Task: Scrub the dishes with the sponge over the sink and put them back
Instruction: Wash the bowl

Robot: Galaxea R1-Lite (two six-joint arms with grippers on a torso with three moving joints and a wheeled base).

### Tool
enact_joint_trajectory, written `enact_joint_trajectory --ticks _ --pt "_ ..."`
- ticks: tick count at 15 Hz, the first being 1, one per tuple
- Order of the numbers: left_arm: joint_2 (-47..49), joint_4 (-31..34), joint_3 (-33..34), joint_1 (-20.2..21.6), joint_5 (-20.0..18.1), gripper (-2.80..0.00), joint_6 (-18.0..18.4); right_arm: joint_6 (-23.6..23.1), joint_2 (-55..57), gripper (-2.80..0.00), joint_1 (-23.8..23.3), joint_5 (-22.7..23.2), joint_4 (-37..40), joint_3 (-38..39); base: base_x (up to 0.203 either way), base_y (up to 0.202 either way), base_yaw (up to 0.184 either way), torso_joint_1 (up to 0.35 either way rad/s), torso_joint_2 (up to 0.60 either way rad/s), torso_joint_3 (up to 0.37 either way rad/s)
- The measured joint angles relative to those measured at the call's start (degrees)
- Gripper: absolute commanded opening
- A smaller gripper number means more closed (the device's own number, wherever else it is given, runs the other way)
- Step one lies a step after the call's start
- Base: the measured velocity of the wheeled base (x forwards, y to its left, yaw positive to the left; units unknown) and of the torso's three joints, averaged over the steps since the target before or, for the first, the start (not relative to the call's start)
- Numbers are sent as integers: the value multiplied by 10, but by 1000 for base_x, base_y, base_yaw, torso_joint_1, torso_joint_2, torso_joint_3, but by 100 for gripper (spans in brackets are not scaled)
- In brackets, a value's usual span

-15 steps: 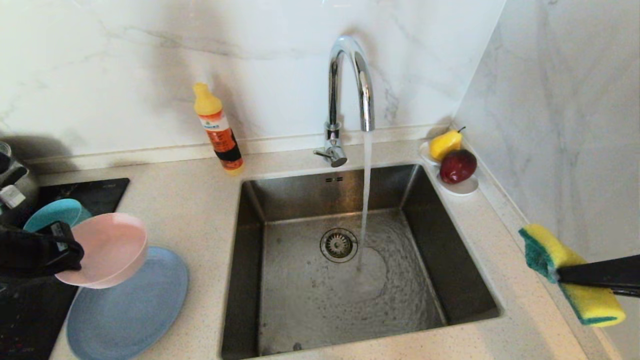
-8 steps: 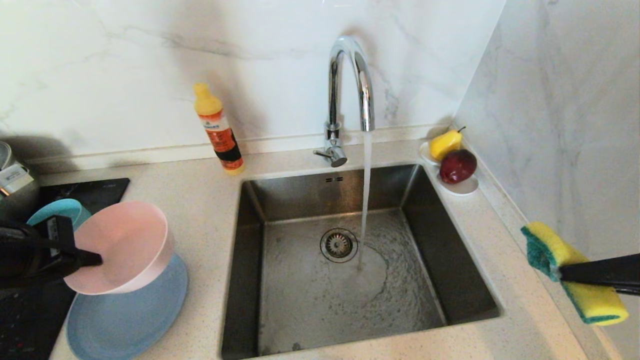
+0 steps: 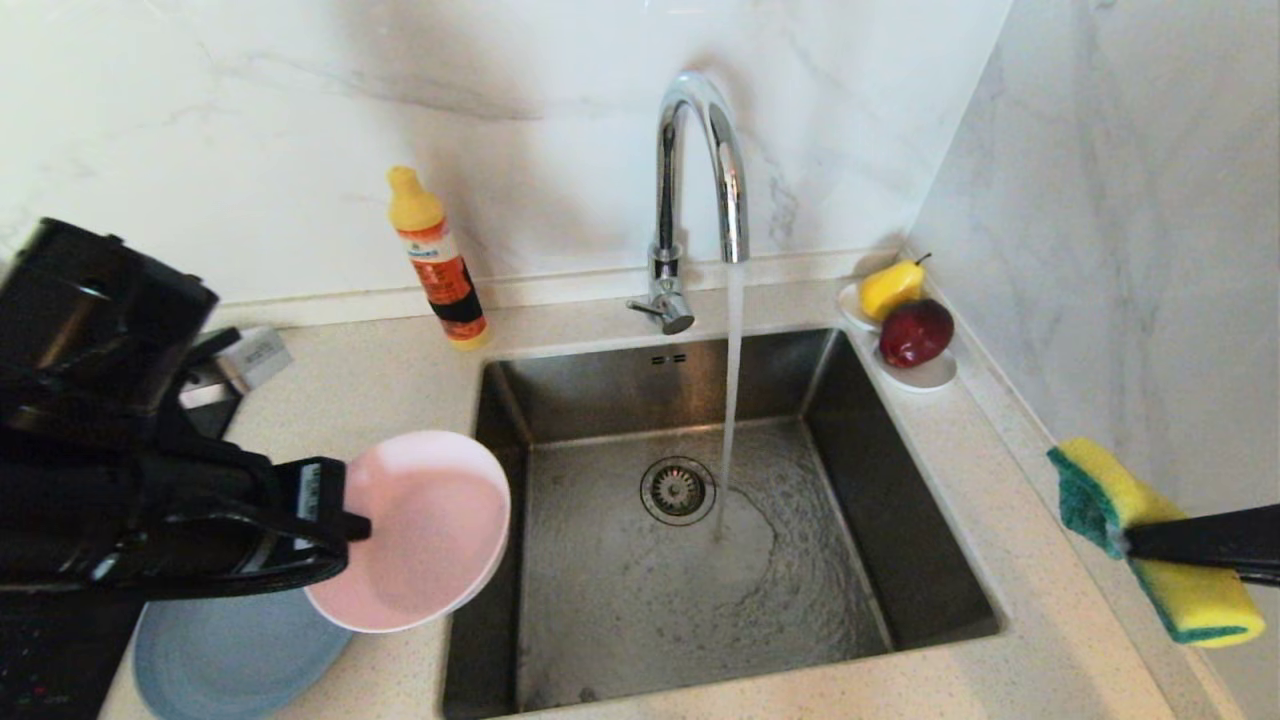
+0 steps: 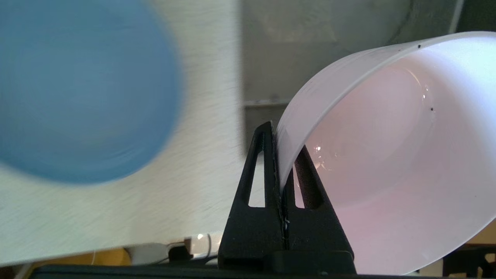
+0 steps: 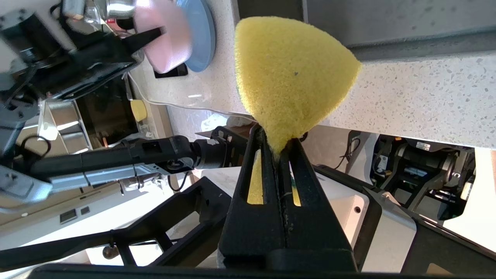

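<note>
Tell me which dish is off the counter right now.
The pale pink bowl: the left gripper pinches its rim, tilted at the sink's left edge. The slate-blue plate lies flat on the counter; the teal bowl isn't visible.

Bright, even light is filling the kitchen. Glare is shining on the tap (image 3: 700, 170). The left wrist view is blurring the blue plate (image 4: 77, 89); soft shadows are falling on the wall (image 3: 300, 120).

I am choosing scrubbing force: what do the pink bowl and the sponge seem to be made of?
The pink bowl looks like thin matte plastic: an even, slightly translucent wall with soft highlights. The sponge looks like porous yellow foam, pinched thin at the right gripper, with a green scouring layer.
</note>
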Motion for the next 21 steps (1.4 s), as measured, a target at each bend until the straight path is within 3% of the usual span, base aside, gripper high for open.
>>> enact_joint_trajectory --ticks 2,5,11,21 --pt "53 -21 -29 -51 16 -280 -24 1 -1 -280 0 -1 0 -1 0 0 0 0 0 0" --pt "143 -37 -82 -95 21 -280 -53 1 -6 -280 0 -3 0 -2 0 0 0 0 0 0" --pt "317 -83 -216 -133 22 -280 -142 -2 -16 -280 -3 -3 0 -3 0 0 0 0 0 0" --pt "463 -100 -401 -147 23 -280 -152 -6 -17 -280 -4 -4 0 -15 0 0 0 0 0 0"
